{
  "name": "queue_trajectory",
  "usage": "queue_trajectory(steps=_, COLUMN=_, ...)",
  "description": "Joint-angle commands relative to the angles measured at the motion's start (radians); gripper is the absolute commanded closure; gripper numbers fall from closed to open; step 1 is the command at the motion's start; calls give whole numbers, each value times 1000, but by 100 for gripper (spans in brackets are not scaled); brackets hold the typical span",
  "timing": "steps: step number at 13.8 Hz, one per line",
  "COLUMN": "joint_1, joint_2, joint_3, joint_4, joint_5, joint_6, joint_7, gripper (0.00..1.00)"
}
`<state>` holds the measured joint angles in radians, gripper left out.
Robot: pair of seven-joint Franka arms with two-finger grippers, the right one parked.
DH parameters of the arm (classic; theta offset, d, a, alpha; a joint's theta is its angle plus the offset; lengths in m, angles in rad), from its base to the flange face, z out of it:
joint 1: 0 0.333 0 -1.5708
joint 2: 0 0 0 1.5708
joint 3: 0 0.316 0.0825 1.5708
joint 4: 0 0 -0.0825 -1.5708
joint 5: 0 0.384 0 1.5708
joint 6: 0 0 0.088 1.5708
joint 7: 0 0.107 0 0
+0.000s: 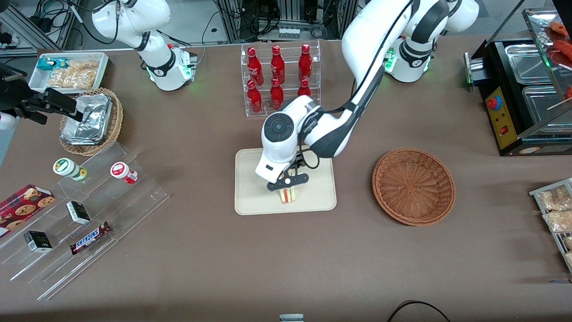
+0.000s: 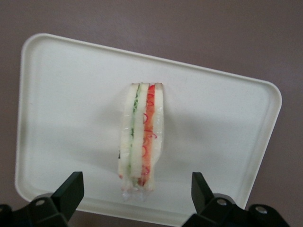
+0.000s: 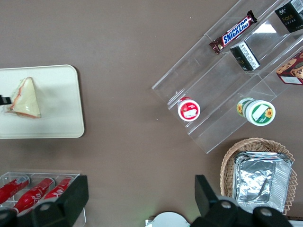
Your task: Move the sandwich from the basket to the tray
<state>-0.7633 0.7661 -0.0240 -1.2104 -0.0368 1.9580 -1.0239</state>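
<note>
My gripper (image 2: 135,191) hangs well above the tray (image 2: 57,94), its 2 fingers (image 2: 71,189) spread wide with a clear gap on each side of the sandwich (image 2: 142,142); I hold nothing and neither pad touches the wrap. The sandwich rests on the tray standing on edge, cut face toward my wrist camera, so there I see its layers: pale bread, a green line, more bread, a red strip, bread again.

The front view hides most of that, because my wrist and gripper (image 1: 288,184) cover the sandwich (image 1: 289,195) from above and only its lower end pokes out, near the tray (image 1: 250,197) edge closest to that camera. That view alone shows the basket (image 1: 413,185), with nothing in it, beside the tray toward my arm's end of the table.

The parked arm's wrist camera gives the sandwich (image 3: 24,98) as a triangular wedge on the tray (image 3: 57,123), with one black fingertip beside it.
</note>
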Motion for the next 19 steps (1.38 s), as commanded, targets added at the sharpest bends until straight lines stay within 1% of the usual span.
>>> queue_trajectory(steps=1, joint_1=27, joint_2=-83, joint_3=21, joint_4=-20, joint_5=5, joint_6=-111, joint_7=33, gripper=0)
queue_trajectory(steps=2, joint_1=42, joint_2=-115, joint_3=22, joint_4=-20, joint_5=6, joint_6=-170, joint_7=92, gripper=0)
queue_trajectory(steps=4, joint_1=110, joint_2=-172, joint_3=24, joint_4=-32, joint_5=-3, joint_6=-313, joint_7=111, gripper=0)
queue_trajectory(steps=5, joint_1=136, joint_2=-200, joint_3=24, joint_4=-66, joint_5=-6, joint_6=-336, joint_7=125, gripper=0)
queue_trajectory(steps=7, joint_1=197, joint_2=-290, joint_3=24, joint_4=-168, joint_5=1, joint_6=-337, joint_7=163, gripper=0)
queue_trajectory(steps=10, joint_1=280, joint_2=-391, joint_3=27, joint_4=-285, joint_5=6, joint_6=-343, joint_7=283, gripper=0)
queue_trajectory(steps=14, joint_1=422, joint_2=-552, joint_3=27, joint_4=-443, joint_5=8, joint_6=-346, joint_7=508, gripper=0)
queue_trajectory(steps=17, joint_1=496, joint_2=-635, joint_3=27, joint_4=-483, joint_5=8, joint_6=-388, joint_7=619, gripper=0)
queue_trajectory(steps=18, joint_1=515, joint_2=-657, joint_3=27, joint_4=-488, joint_5=14, joint_6=-402, joint_7=643, gripper=0)
queue_trajectory(steps=19, joint_1=562, joint_2=-688, joint_3=22, joint_4=-495, joint_5=33, joint_6=-427, joint_7=688, gripper=0)
